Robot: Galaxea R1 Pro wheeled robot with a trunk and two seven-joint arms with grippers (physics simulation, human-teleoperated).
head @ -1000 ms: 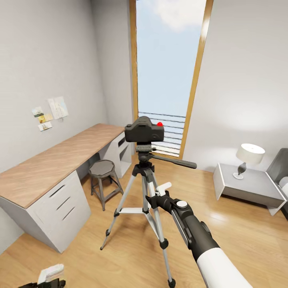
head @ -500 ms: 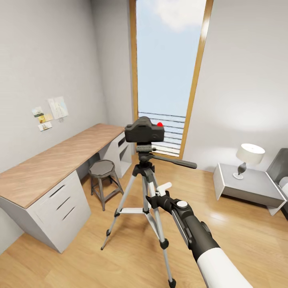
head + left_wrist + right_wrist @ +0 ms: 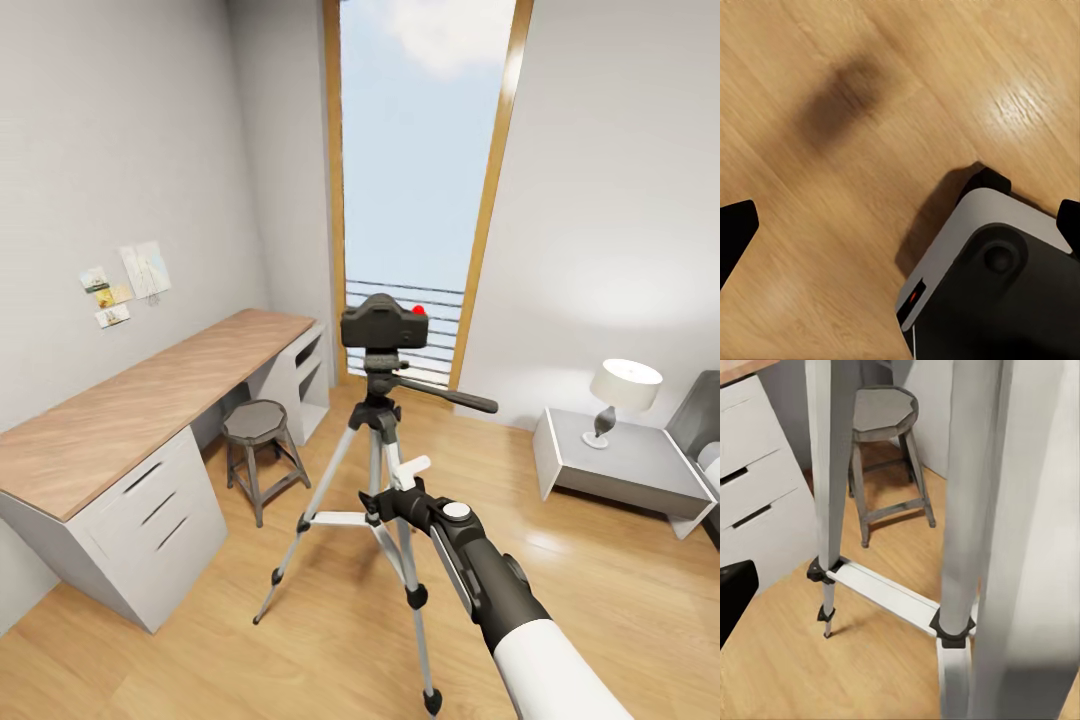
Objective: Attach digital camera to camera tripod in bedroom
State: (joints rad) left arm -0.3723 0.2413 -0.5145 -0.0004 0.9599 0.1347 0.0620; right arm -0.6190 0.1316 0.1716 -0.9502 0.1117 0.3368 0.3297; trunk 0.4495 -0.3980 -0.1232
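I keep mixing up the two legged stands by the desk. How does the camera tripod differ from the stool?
The camera tripod is tall, with thin silver legs and black joints; the stool is short, dark grey and squat. The tripod carries the digital camera; the stool's seat is bare. Both stand on the wood floor.

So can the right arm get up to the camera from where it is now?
Probably yes. The right gripper sits low among the tripod legs, with the digital camera mounted well above it. Nothing blocks a lift except those legs and the pan handle jutting out overhead.

Bright daylight via window [image 3: 425, 150], sharp.
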